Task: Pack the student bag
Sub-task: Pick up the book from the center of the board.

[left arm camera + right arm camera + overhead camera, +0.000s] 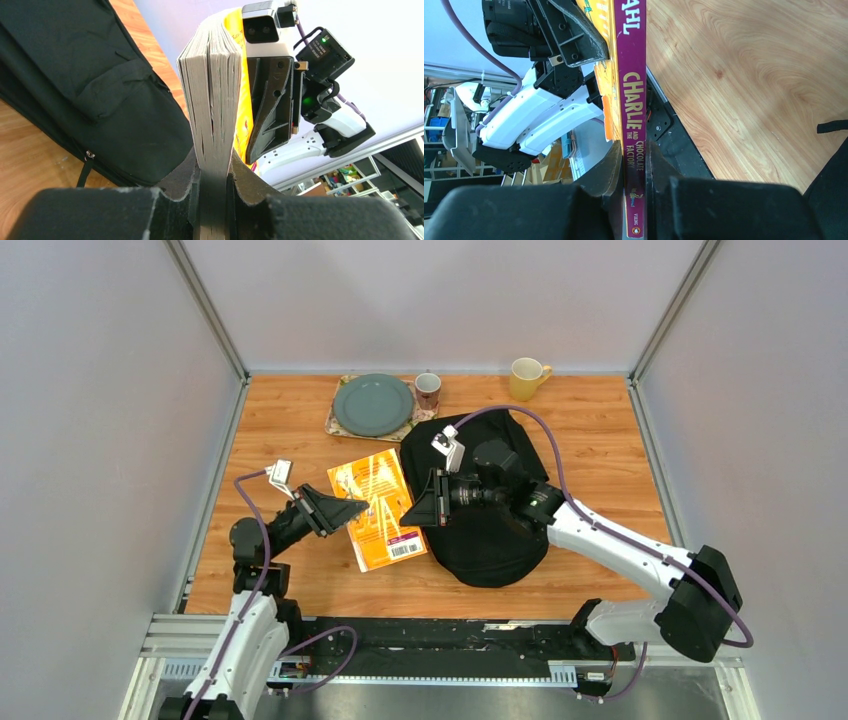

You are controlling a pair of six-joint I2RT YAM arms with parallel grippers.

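While both jaws grip the book [385, 525] | spine [634, 100] — "CHARLIE AND THE CHOCOLATE FACTORY", VIKING

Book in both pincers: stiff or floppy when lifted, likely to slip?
Probably stiff: the book is a thick paperback, right pincer on its spine, left pincer on its page edge. Pages look loose, so may fan if released. Glossy cover might slip.

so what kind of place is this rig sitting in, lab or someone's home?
Most likely a robotics lab test cell. The wooden tabletop is boxed in by plain grey panels, a metal rail runs along the near edge, and cluttered storage shelves show beyond it.
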